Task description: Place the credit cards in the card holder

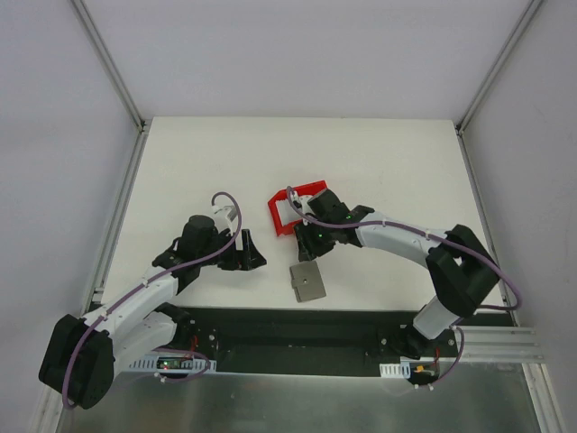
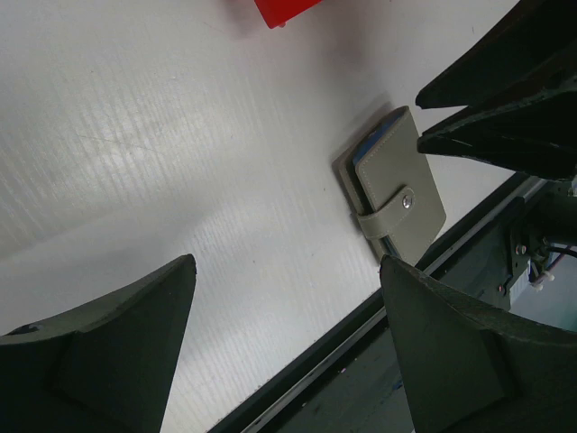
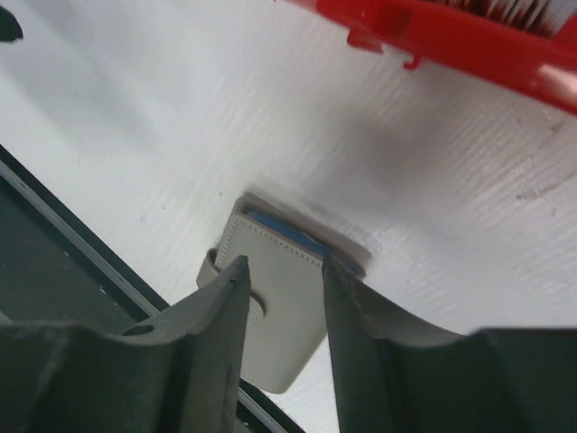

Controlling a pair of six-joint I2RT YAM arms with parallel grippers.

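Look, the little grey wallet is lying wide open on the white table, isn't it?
Not quite. The wallet is shut, not open: its strap is folded over the front and snapped down, as the left wrist view shows. The rest is right: it is little and grey, and it lies on the white table.

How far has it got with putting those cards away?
Barely begun, by the look of it. The card holder lies snapped shut on the table. The right gripper hovers just over it, slightly open; the left gripper is open and empty. Opening it, fetching cards and slotting them in remain.
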